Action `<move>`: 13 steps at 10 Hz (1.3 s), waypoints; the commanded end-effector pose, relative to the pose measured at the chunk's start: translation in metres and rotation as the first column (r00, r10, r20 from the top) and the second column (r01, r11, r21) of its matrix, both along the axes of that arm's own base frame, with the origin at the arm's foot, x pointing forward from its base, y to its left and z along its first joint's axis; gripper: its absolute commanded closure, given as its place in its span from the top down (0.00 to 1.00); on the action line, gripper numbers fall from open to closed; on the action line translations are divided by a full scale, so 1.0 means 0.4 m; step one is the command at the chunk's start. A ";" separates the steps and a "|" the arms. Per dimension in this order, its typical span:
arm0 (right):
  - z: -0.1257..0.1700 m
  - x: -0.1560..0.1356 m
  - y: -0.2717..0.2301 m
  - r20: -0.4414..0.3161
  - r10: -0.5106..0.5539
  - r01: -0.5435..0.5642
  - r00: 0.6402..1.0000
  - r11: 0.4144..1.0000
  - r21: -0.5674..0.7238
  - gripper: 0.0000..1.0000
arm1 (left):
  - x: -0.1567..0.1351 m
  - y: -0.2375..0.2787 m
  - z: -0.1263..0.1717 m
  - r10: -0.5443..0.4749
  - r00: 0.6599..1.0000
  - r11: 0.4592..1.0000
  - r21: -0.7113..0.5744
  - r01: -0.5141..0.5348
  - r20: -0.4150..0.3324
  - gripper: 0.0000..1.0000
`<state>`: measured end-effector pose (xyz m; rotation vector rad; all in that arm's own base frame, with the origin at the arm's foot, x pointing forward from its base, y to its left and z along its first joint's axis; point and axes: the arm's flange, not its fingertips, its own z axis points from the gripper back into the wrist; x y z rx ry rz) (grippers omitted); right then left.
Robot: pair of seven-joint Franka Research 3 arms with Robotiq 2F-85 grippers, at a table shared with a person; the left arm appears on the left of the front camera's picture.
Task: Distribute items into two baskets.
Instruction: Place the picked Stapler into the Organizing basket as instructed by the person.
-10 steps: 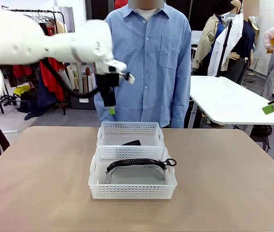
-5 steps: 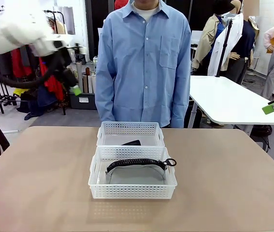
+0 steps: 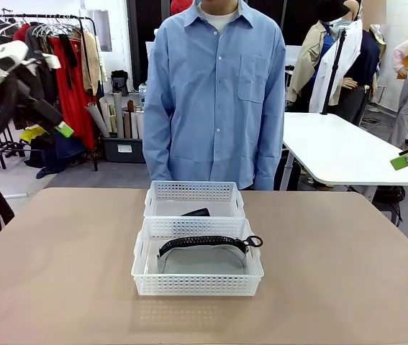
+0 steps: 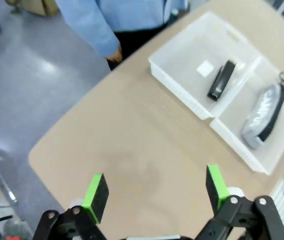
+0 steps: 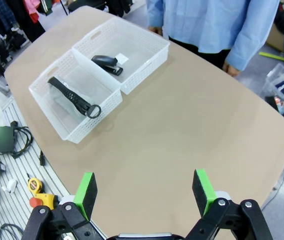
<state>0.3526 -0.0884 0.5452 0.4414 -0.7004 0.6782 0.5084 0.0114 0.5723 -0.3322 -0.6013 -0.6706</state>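
Two white lattice baskets stand end to end at the table's middle. The far basket (image 3: 193, 192) holds the small black stapler (image 3: 196, 213). In the near basket (image 3: 198, 285) lies the grey pouch (image 3: 202, 257), zipper up. My left gripper (image 3: 60, 126) hangs high off the table's far left corner, open and holding nothing. In the left wrist view that gripper (image 4: 157, 192) looks down at the stapler (image 4: 222, 80) and pouch (image 4: 263, 115). My right gripper (image 3: 405, 161) stays at the right edge; it (image 5: 144, 192) is open over bare table, far from the stapler (image 5: 106, 64) and pouch (image 5: 71, 97).
A person in a blue shirt (image 3: 214, 86) stands at the far edge, right behind the baskets, arms down. Wide bare tabletop (image 3: 60, 273) lies on both sides of the baskets. A white table (image 3: 333, 147) stands beyond on the right, a clothes rack (image 3: 67, 65) on the left.
My left arm has swung away from above the far basket to the far left, still open. The right gripper, baskets, pouch and stapler have not moved.
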 end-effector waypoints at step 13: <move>0.000 0.000 0.001 0.008 0.007 -0.007 1.000 1.000 0.009 1.00 | -0.058 0.105 -0.024 -0.154 0.984 0.977 -0.133 0.165 0.090 1.00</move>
